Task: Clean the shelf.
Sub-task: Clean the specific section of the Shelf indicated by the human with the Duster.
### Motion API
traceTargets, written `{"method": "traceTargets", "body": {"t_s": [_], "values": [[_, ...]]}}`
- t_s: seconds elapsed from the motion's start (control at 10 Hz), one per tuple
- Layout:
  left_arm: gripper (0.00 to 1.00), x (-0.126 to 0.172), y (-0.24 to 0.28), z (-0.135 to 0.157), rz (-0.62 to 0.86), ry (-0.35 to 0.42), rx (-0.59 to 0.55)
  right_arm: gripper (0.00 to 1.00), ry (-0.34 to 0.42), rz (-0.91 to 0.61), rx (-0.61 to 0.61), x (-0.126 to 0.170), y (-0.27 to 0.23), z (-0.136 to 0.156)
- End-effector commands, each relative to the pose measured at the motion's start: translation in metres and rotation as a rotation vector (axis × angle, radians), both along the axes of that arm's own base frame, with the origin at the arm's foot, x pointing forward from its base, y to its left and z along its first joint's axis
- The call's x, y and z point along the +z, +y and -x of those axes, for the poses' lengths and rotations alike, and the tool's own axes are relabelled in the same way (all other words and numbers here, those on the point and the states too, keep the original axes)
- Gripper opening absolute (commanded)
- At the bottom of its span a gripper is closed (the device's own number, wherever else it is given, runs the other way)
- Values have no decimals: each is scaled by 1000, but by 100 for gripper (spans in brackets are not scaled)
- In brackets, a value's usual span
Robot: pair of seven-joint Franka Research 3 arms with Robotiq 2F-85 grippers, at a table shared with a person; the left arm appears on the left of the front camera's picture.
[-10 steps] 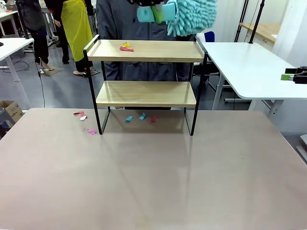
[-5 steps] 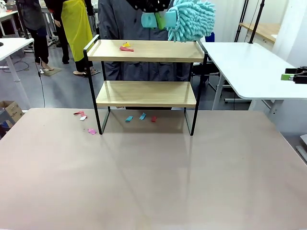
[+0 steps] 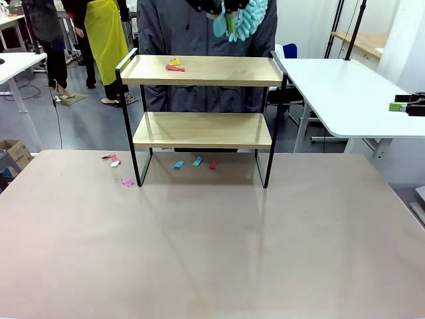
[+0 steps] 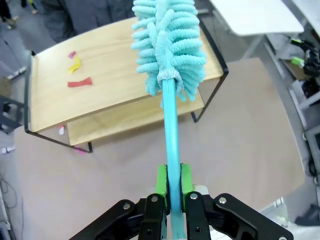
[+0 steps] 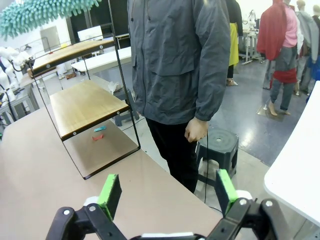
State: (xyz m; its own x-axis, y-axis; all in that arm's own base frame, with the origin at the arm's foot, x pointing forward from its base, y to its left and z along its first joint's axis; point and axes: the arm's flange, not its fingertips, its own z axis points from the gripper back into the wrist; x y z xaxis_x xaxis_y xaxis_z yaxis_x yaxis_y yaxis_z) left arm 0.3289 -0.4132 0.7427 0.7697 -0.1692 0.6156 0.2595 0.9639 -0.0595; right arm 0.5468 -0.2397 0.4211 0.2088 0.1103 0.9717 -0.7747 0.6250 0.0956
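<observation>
- The left gripper (image 4: 171, 176) is clamped narrow on the turquoise handle of a duster (image 4: 170, 47), with its green pads (image 4: 161, 179) pressing on either side of the handle.
- The right gripper (image 5: 167, 191) is spread wide with nothing between its fingers. It hangs above the near table's (image 3: 212, 252) far edge.
- Small paper scraps (image 3: 127, 181) in pink, blue and red lie on the table by the shelf's left foot and beneath its lower board.
- The shelf (image 3: 212, 70) stands upright at the far middle of the table, and its lower board is bare.
- A red and a yellow scrap (image 3: 174, 65) lie on the left part of the top board.
- The duster's fluffy head is raised above the right half of the top board, apart from the wood.
- A person in a grey jacket (image 3: 179, 30) stands just behind the shelf, with one hand (image 5: 196, 131) hanging at their side.
</observation>
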Motion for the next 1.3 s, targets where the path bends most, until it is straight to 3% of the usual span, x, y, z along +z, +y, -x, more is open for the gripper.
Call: {"method": "traceTargets", "body": {"t_s": [0.0, 0.5, 0.8, 0.9, 1.2], "values": [[13, -16, -18, -5, -4, -29, 70, 100, -2, 8, 0, 2, 2, -1], [13, -67, -41, -6, 22, 99, 93, 100, -2, 8, 0, 2, 2, -1], [13, -80, -47, -8, -5, 182, 155, 100, -2, 8, 0, 2, 2, -1], [13, -80, -52, -10, -3, 127, 90, 100, -2, 8, 0, 2, 2, -1], [13, -85, -43, -15, -23, 155, 138, 100, -2, 8, 0, 2, 2, -1]]}}
